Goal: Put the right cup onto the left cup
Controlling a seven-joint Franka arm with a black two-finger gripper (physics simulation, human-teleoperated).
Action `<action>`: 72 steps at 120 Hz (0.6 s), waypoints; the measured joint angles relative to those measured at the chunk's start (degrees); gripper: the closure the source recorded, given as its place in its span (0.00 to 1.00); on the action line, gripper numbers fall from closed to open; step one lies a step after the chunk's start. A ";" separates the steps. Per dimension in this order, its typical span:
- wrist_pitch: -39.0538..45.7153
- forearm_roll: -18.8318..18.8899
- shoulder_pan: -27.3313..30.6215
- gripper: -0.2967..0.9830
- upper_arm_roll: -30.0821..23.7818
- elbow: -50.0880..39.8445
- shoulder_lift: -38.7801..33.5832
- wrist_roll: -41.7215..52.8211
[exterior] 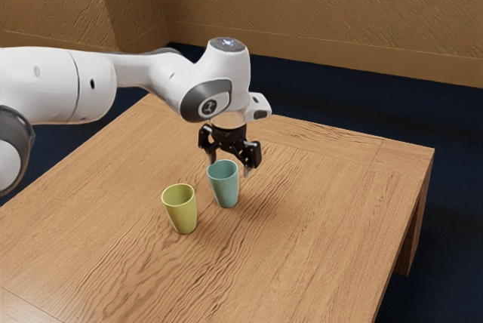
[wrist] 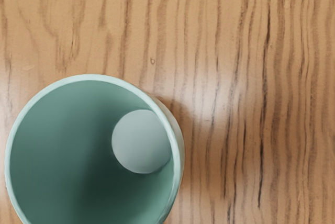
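Standing on one table (exterior: 324, 240) are two cups: a teal cup (exterior: 225, 189) and, near it, a yellow-green cup (exterior: 182, 215), both mouth up, long axes vertical. Bare wood lies between the teal cup and the table's edges. One gripper (exterior: 229, 165) hangs at the teal cup's rim, fingers wide apart, apparently holding nothing
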 joint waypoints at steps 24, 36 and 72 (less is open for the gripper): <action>2.60 1.21 0.06 0.23 0.08 0.24 2.05 -0.79; 3.56 1.67 0.12 0.23 0.15 0.65 2.83 -1.08; 6.05 2.00 0.26 0.23 1.00 0.88 5.62 -1.71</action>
